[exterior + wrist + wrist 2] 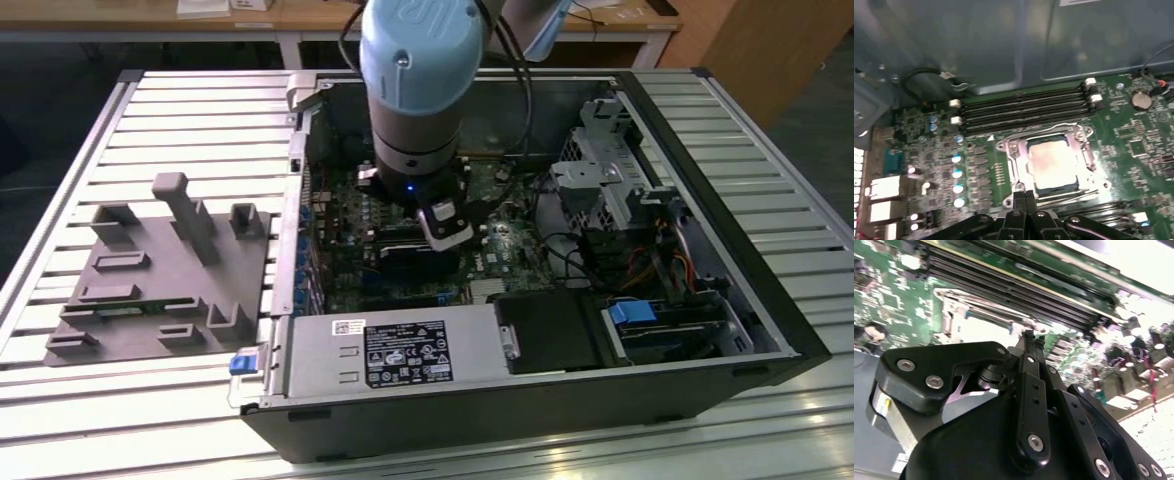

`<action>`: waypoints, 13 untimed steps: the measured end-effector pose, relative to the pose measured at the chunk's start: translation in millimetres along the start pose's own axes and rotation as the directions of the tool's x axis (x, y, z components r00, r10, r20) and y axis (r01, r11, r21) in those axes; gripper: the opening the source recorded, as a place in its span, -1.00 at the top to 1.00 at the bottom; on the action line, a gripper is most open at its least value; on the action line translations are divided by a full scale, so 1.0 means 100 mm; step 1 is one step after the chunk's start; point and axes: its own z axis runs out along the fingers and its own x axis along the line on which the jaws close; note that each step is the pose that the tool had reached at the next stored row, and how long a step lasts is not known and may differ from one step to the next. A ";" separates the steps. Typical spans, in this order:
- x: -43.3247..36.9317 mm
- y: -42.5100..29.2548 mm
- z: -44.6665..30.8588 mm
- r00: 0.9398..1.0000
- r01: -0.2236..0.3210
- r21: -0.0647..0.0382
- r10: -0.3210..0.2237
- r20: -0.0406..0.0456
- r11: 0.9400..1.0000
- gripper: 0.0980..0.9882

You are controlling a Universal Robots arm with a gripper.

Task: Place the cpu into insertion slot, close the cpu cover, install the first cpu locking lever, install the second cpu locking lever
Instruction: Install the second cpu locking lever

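Gripper (1029,337): nearest the lens in both wrist views; black linkage, fingers pressed together to a thin tip, nothing between them; tip poised just beside the socket's near edge, at the lever side.
Computer case (694,330): open tower lying on its side on a slatted table (80,130); contains the green motherboard (1134,135), a grey power supply box (387,355), drive bays and cables at the exterior view's right.
Grey fixture tray (147,270): right beside the case, at the exterior view's left; carries raised posts and slots; contents too small to tell.
Memory slots (1024,107): long black rows just beside the socket, apparently unfilled.
Insertion slot (1010,160): square silver-rimmed socket at mid-board; holds the chip.
Cpu cover (1079,145): thin metal frame lying flat around the chip.
Cpu (1054,162): dull silver top showing through the cover's cut-out, seated in the socket.
Progress: placement and cover closing judged done; whether either locking lever is latched cannot be told, so lever work is judged the stage in hand.
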 end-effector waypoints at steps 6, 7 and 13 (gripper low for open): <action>-0.175 0.041 0.011 1.000 -0.001 0.001 0.001 -0.003 1.000 0.99; -0.197 0.048 0.012 1.000 -0.001 0.002 0.001 -0.003 1.000 0.99; -0.239 0.101 0.032 1.000 0.000 0.061 -0.001 0.008 0.998 0.99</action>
